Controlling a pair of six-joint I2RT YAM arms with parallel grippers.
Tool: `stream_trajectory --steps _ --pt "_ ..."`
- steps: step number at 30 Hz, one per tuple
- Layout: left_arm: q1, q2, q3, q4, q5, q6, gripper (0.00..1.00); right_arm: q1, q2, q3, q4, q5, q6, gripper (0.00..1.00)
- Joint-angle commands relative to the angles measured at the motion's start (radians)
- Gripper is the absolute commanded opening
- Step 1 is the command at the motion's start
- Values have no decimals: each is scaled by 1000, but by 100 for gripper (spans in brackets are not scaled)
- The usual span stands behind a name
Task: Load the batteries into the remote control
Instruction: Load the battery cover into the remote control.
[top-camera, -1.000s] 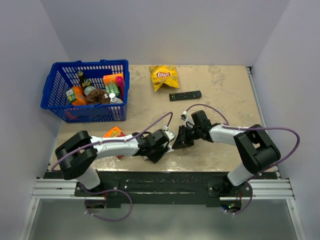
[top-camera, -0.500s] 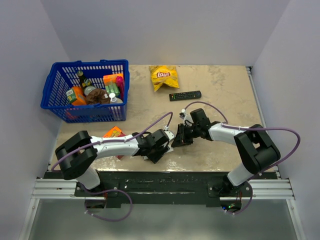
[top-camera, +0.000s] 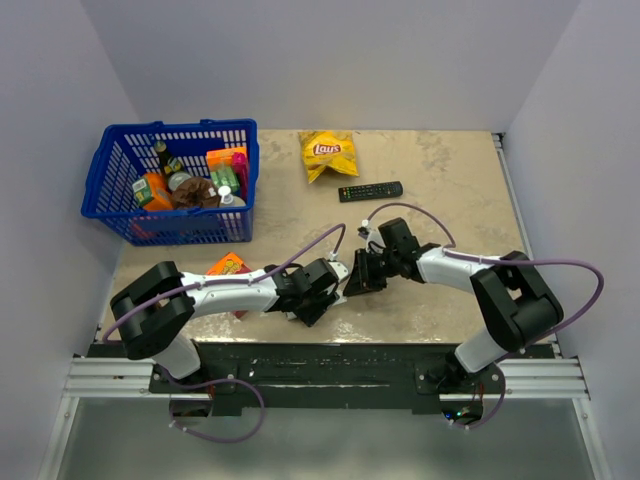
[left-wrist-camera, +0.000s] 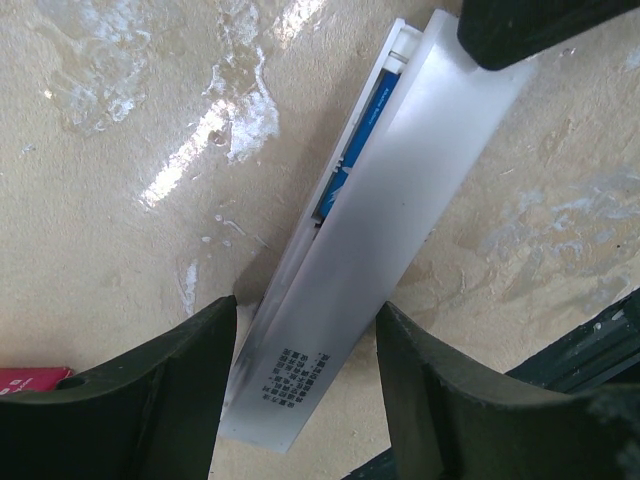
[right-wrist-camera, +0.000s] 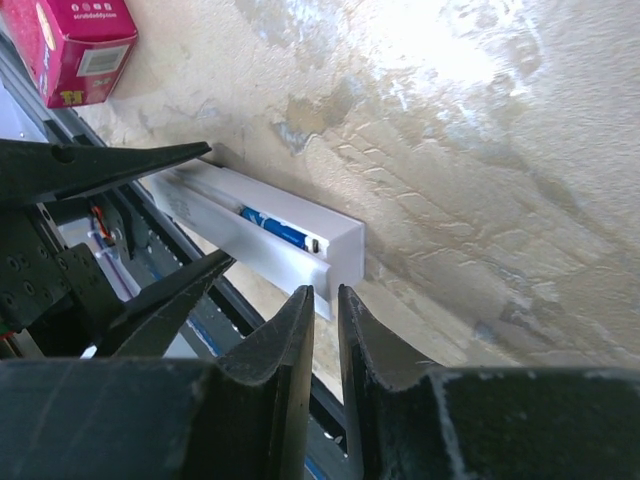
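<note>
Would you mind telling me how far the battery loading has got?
Done: a blue battery lies in the remote control. In hand: the left gripper clamps it; the right gripper is at the back strip. Left: closing that strip fully.

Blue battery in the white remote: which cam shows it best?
Right wrist. The blue battery lies exposed in the remote control's open channel, one end visible. Left wrist shows only blue slivers beside the white back strip. Top external: too small and covered to make out.
</note>
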Motion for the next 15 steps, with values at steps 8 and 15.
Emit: stream_trajectory --steps 8,15 --pt "-3 -38 -7 24 -18 -22 61 28 8 54 15 22 -12 20" --pt "-3 -44 -4 25 -28 -25 61 28 1 59 9 43 -14 20"
